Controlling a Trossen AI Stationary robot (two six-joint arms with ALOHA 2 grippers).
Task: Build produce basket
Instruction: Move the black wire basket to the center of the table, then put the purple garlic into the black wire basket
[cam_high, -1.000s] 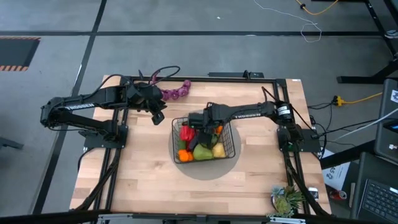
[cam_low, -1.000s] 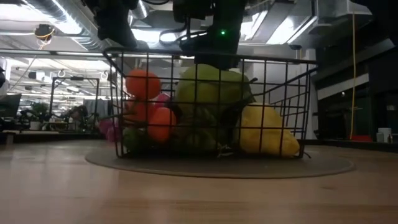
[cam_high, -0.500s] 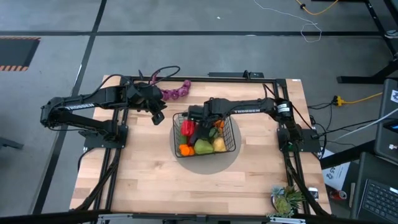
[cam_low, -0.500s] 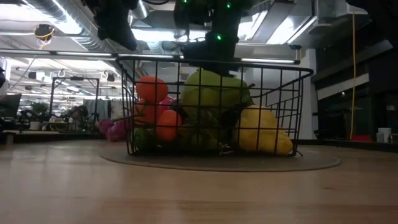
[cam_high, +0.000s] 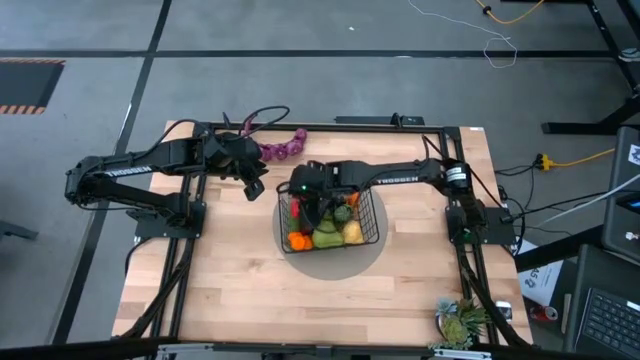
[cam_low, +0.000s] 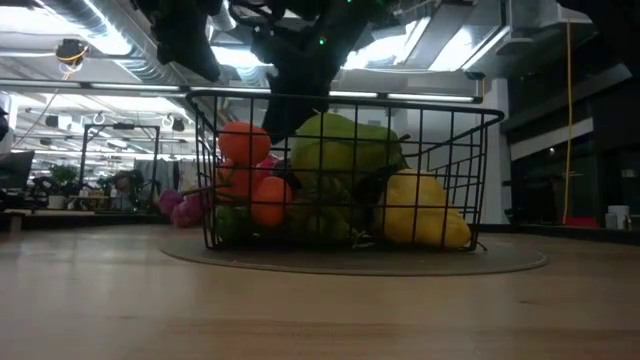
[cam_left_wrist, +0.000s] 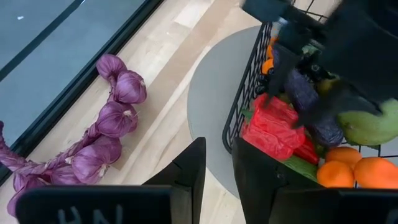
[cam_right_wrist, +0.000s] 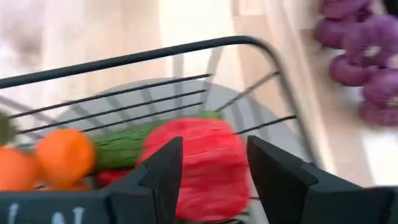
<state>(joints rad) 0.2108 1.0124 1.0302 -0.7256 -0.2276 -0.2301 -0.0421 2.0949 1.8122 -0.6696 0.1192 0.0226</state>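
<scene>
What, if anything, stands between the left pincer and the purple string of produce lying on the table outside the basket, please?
Nothing visible does. The left pincer hangs open above the table's far side, and the purple string lies on bare wood just ahead of it. The basket and right pincer are off to the side.

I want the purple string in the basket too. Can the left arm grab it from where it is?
Probably yes. The purple string lies on bare wood right beside the left gripper, outside the basket, with nothing over it. The right gripper is busy above the basket, out of the way.
</scene>
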